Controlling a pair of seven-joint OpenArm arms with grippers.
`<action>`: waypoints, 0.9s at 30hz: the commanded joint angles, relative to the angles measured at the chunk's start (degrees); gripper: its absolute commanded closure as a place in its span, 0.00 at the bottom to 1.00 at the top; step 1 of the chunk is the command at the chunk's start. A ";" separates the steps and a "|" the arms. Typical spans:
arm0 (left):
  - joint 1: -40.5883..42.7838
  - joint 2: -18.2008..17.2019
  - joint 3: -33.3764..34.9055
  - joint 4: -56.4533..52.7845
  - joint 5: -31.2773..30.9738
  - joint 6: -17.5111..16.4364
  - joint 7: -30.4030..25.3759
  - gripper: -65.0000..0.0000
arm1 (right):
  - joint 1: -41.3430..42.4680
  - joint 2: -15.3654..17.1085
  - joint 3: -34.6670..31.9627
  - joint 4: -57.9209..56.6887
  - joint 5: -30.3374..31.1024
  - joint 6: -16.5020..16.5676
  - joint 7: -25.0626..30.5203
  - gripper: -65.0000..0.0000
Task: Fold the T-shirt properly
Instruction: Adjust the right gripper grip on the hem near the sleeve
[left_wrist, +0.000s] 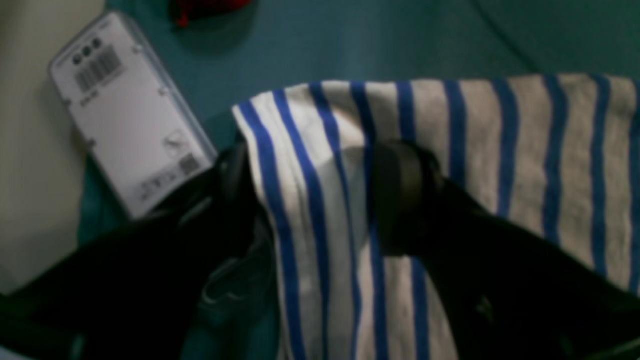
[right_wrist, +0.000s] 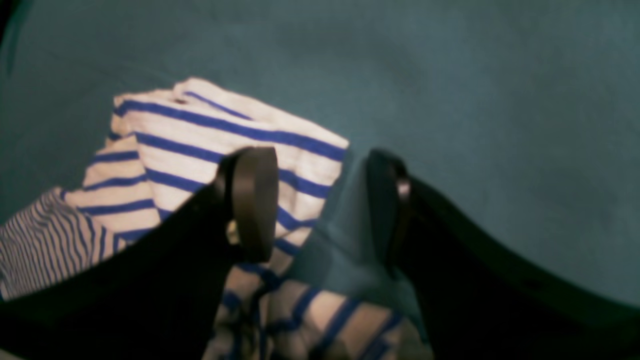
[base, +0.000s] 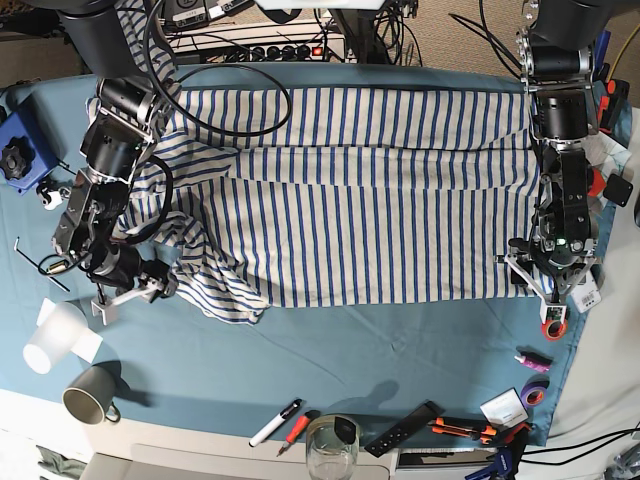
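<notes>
The T-shirt lies spread out flat across the far half of the table, on the teal cover. Most of it is smooth, but one end is bunched up and lumpy.

The left tool is at the smooth end of the shirt. Its two fingers sit on each side of the shirt's edge, and the cloth lies loose between them. I think it is about to grip that edge so it can lift it and fold it over.

The right tool is at the bunched end. Its fingers are wide apart. One finger is over the striped cloth, and teal cover shows in the gap. It holds nothing. It looks ready to grab the messy part so both ends can move together.

A white tag with a barcode lies near the left tool. The letters are too blurry to read.

Pens, cups and small tools sit along the near edge, well away from the shirt.
</notes>
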 joint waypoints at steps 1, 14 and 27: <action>-1.57 -0.79 -0.17 0.96 -0.11 0.37 -1.07 0.45 | 1.36 0.46 -0.50 -0.42 0.24 0.17 0.31 0.55; -1.60 -0.81 -0.17 0.96 -0.09 0.42 -1.05 0.97 | 1.60 0.68 -2.14 -2.45 0.28 0.17 3.02 1.00; -2.29 -0.94 -0.17 3.34 -0.17 -0.07 2.49 1.00 | 3.41 0.81 -2.10 9.51 5.18 2.45 -6.67 1.00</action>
